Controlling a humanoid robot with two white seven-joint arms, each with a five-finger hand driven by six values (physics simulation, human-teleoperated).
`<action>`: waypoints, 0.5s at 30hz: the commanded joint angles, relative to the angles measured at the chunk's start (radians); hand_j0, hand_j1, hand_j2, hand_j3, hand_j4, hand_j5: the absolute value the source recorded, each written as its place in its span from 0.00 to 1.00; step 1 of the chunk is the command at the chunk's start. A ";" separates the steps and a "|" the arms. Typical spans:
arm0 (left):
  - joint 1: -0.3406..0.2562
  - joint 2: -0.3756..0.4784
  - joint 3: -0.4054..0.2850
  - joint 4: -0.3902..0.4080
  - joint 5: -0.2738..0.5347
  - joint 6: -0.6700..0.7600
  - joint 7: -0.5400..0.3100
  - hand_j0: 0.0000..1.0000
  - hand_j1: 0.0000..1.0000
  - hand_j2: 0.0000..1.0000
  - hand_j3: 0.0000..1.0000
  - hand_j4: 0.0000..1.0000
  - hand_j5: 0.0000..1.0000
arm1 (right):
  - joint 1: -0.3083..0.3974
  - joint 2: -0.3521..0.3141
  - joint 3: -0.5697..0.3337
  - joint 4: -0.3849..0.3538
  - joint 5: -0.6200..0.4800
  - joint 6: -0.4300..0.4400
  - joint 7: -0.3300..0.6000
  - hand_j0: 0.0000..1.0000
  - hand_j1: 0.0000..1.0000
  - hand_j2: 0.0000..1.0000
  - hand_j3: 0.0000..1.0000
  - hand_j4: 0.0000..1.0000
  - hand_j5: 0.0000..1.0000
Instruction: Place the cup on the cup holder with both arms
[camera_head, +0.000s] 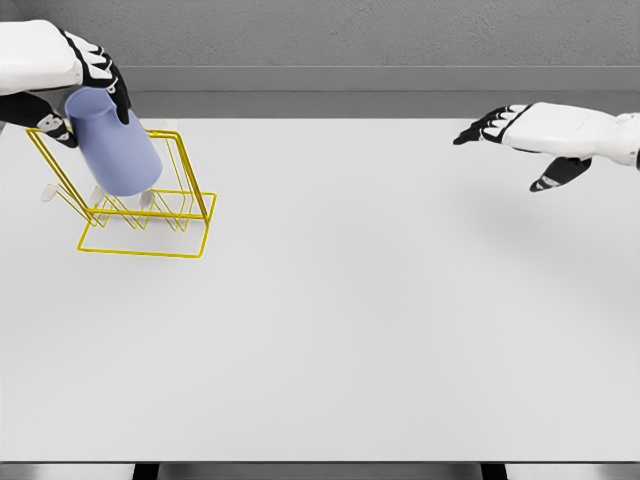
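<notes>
Two white arms reached over the pale bench (380, 330), one from each side of the head view. At the far left, the left hand (88, 75) had its dark fingers (112, 85) wrapped around the upper part of a lavender-blue cup (115, 145), gripping it near the rim. The cup was tilted, its top leaning toward the left and its base lowered into the yellow wire cup holder (150, 215), inside the frame's rails. Whether the base touched the wires could not be told. The holder stood on the bench near the left edge, its flat rectangular foot lying on the surface and its upper rails slanting back behind the cup. Small pale tips showed beside the lower wires. Well apart, at the far right, the right hand (500, 128) hovered above the bench with its fingers spread and relaxed, holding nothing, pointing toward the left.
</notes>
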 joint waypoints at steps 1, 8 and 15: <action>0.000 0.005 0.004 -0.003 0.006 0.003 0.001 0.58 0.58 0.58 0.58 0.58 0.58 | 0.000 -0.001 -0.001 0.000 -0.005 0.002 0.000 1.00 1.00 1.00 1.00 1.00 1.00; 0.002 0.008 0.002 -0.005 0.006 0.003 0.004 0.71 0.71 0.71 0.71 0.71 0.71 | -0.002 -0.001 -0.001 0.000 -0.005 0.002 0.000 1.00 1.00 1.00 1.00 1.00 1.00; 0.002 0.010 0.005 -0.011 0.007 0.002 0.005 0.74 0.74 0.74 0.74 0.74 0.74 | 0.000 -0.001 -0.001 0.000 -0.005 0.002 0.000 1.00 1.00 1.00 1.00 1.00 1.00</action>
